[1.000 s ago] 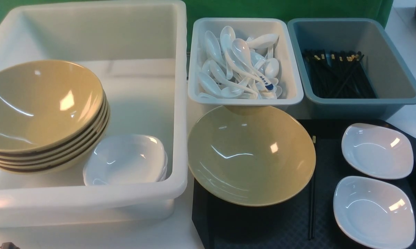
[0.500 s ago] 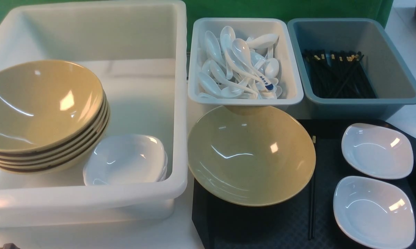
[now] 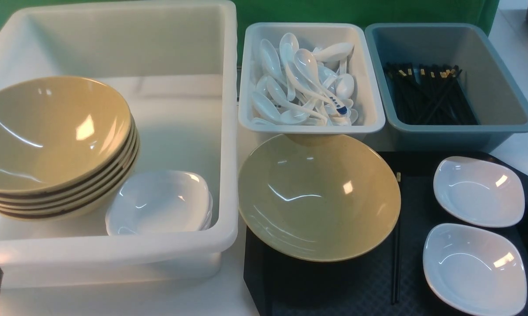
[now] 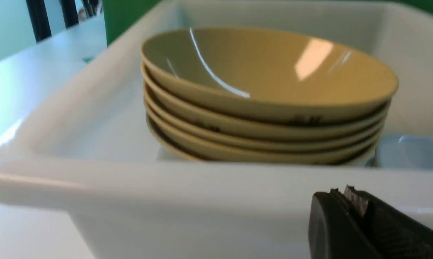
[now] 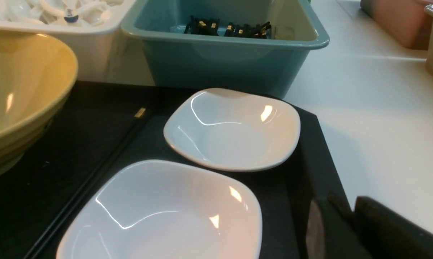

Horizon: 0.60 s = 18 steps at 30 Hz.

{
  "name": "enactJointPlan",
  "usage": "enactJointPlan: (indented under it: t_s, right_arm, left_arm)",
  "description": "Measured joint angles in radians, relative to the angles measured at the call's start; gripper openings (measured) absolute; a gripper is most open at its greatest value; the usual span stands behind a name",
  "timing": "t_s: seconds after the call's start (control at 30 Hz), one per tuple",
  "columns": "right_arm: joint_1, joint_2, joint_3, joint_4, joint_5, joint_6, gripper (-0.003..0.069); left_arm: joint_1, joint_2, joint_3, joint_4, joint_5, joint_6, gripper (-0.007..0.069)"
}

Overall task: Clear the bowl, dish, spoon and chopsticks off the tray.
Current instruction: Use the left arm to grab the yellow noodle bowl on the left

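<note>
Bowl (image 3: pixel 319 197) untouched, left claw (image 4: pixel 346 196) closed by tub (image 4: pixel 202 187), right claw (image 5: pixel 352 211) barely parted by tray (image 5: pixel 311 169) rim, both empty

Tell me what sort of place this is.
Likely a canteen dish-return station: stacked bowls in a big white tub, white spoons and black chopsticks sorted alongside, beside a loaded serving tray.

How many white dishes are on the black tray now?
2. The far dish lies in the far right corner of the tray; the near dish just in front of it, nearer the robot. None seems hidden.
</note>
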<state>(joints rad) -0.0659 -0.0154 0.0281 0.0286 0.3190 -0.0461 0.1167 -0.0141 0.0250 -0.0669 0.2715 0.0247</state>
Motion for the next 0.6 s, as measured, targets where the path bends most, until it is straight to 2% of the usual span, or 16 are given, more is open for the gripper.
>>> enactJointPlan:
  t_s: [0.1, 0.6]
  right_arm:
    - [0.0, 0.0, 0.0, 0.0, 0.001, 0.0, 0.0132]
    - [0.0, 0.0, 0.0, 0.0, 0.001, 0.0, 0.014]
  left_arm:
    - [0.0, 0.0, -0.001, 0.0, 0.054, 0.0, -0.0008]
    - [0.0, 0.0, -0.001, 0.0, 0.056, 0.0, -0.0008]
